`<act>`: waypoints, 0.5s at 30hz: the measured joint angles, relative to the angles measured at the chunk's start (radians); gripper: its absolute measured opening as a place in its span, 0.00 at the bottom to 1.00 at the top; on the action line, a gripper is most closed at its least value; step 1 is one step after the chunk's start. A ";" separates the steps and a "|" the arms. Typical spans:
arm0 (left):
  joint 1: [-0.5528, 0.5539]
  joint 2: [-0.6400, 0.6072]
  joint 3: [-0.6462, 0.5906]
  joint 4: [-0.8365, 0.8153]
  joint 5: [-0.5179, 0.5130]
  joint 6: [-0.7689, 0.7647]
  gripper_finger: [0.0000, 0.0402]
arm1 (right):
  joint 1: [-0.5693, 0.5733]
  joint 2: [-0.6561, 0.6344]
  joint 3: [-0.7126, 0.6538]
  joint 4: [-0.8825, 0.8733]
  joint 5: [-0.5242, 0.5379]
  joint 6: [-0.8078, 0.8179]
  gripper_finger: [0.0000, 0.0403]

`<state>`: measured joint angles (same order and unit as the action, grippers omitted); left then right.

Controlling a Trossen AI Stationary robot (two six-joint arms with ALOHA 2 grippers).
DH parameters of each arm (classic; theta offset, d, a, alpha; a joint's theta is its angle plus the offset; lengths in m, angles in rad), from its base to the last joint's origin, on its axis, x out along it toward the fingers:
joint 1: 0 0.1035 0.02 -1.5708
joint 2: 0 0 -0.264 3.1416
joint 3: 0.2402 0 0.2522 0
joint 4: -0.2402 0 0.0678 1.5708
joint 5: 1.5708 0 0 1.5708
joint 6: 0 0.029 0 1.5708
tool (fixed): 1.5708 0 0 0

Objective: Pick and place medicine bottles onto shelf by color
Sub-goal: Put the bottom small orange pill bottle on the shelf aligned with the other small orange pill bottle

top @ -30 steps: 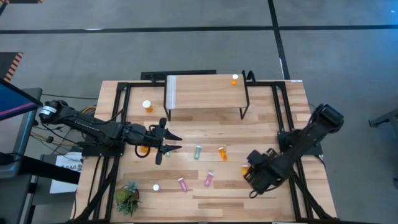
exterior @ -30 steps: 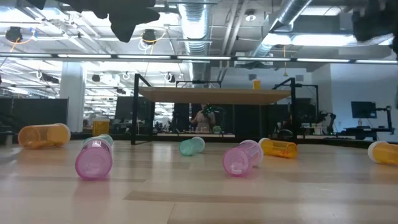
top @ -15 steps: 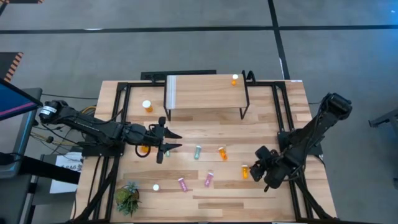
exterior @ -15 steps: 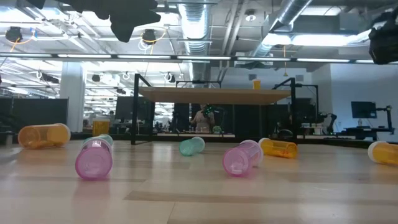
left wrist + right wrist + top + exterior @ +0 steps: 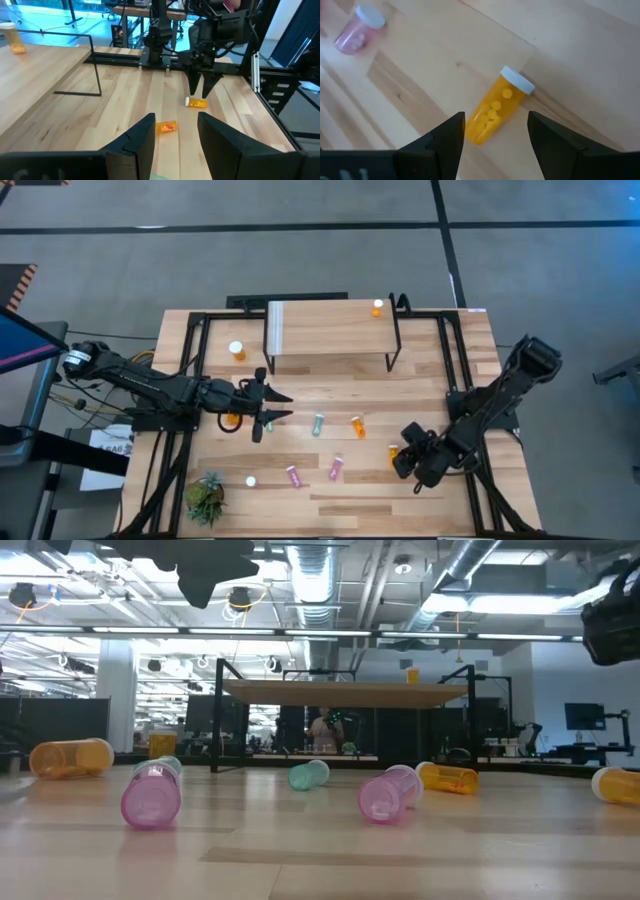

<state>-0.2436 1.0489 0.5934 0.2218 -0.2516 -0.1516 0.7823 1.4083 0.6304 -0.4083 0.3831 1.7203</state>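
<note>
From above, the right hand (image 5: 399, 461) hangs over an orange bottle (image 5: 394, 453) lying on the bench (image 5: 330, 390) near its right edge. The shelf (image 5: 330, 330) stands at the far side, one small orange bottle (image 5: 377, 307) upright on its right end. The left hand (image 5: 272, 409), fingers parted and empty, waits over the bench's left half. Between the arms lie a teal bottle (image 5: 318, 423), a second orange one (image 5: 357, 425) and two pink ones (image 5: 336, 468).

At bench height, most bottles rest on their sides: a wide orange one (image 5: 70, 757) far left, pink bottles (image 5: 151, 795) nearest, teal (image 5: 308, 774) in the middle.

Past the left wrist's fingers, the right hand (image 5: 202, 90) points down at the orange bottle (image 5: 195, 103), white cap toward the shelf side.

From the right wrist, spread fingers (image 5: 447, 137) frame that orange bottle (image 5: 495, 112) without touching it: translucent, yellow pills inside, white cap (image 5: 517, 80), long axis running away from the hand, cap end farthest. A pink bottle (image 5: 359, 29) lies well apart.
</note>
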 joint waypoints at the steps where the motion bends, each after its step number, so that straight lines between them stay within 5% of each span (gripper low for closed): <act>1: 0.000 0.000 0.000 0.000 0.000 0.000 0.34 | -0.004 0.006 0.000 0.001 -0.005 0.000 0.59; 15: 0.000 0.000 0.000 0.005 -0.044 -0.002 0.34 | -0.033 0.095 0.031 0.046 -0.074 -0.091 0.59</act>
<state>-0.2432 1.0490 0.5930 0.2264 -0.2958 -0.1532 0.7490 1.5036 0.6610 -0.3624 0.3088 1.6291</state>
